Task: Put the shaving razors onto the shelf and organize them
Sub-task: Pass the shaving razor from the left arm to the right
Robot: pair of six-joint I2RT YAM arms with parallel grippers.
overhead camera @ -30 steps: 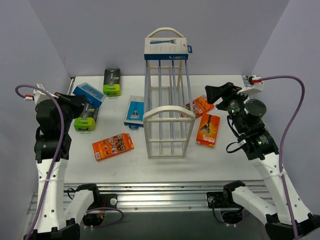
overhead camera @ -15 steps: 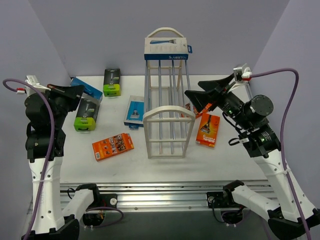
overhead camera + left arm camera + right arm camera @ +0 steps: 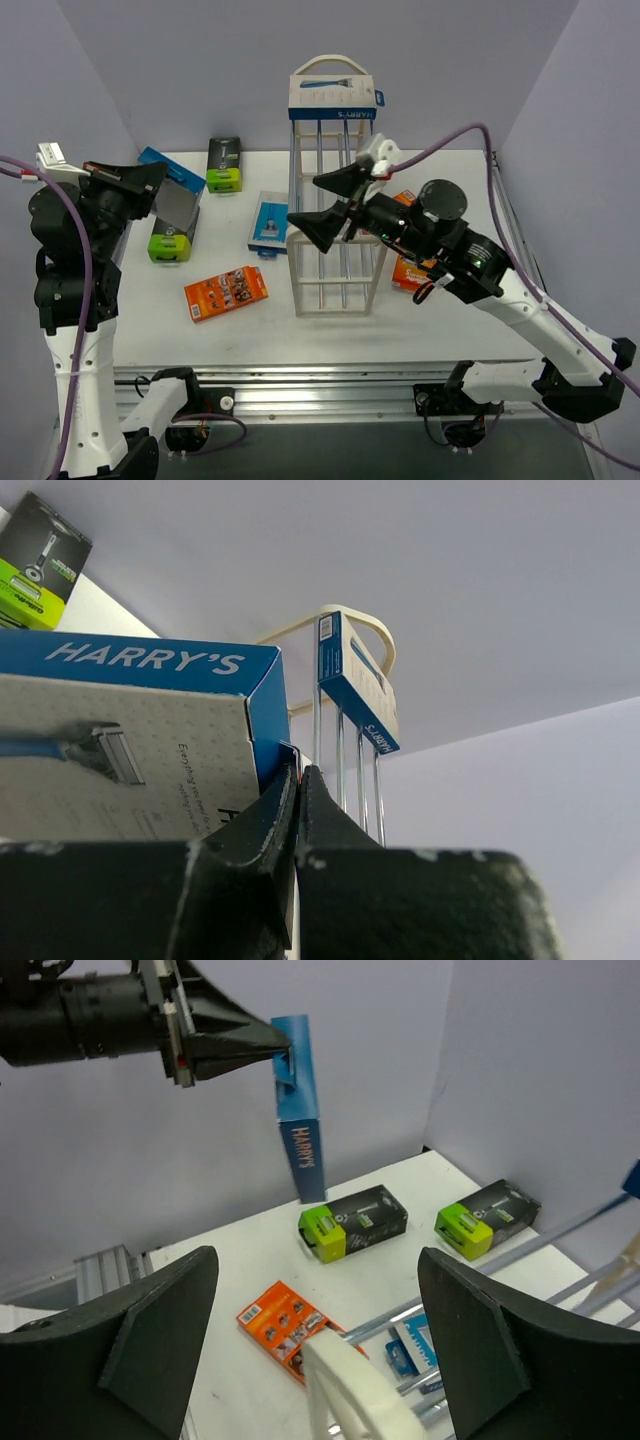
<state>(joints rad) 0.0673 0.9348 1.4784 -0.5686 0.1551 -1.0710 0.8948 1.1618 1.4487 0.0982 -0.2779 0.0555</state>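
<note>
**Left claw** [image 3: 281, 1053], upper left of the right wrist view: pressed together, pinching the tab of the held box [image 3: 299, 1120], a blue-and-white HARRY'S pack. The pack hung upright, clear of the table [image 3: 250, 1265]. In the left wrist view its blue edge and dotted face filled the left half of the frame.

**Right claw** [image 3: 327, 205], centre of the top view: spread wide and empty. It hovered above the near arch of the shelf [image 3: 335, 312].

**Shelf:** stood upright at mid-frame. One HARRY'S pack, the top box [image 3: 332, 96], lay across its top.

**Table, left of the shelf:**
- A flat blue box [image 3: 269, 222] lay just beside the shelf.
- Two lime boxes [image 3: 224, 163] [image 3: 168, 243] lay nearer the left edge.
- An orange box [image 3: 225, 292] lay at lower left.

**Table, right of the shelf:** a second orange pack [image 3: 408, 272] lay partly hidden under the right arm.
</note>
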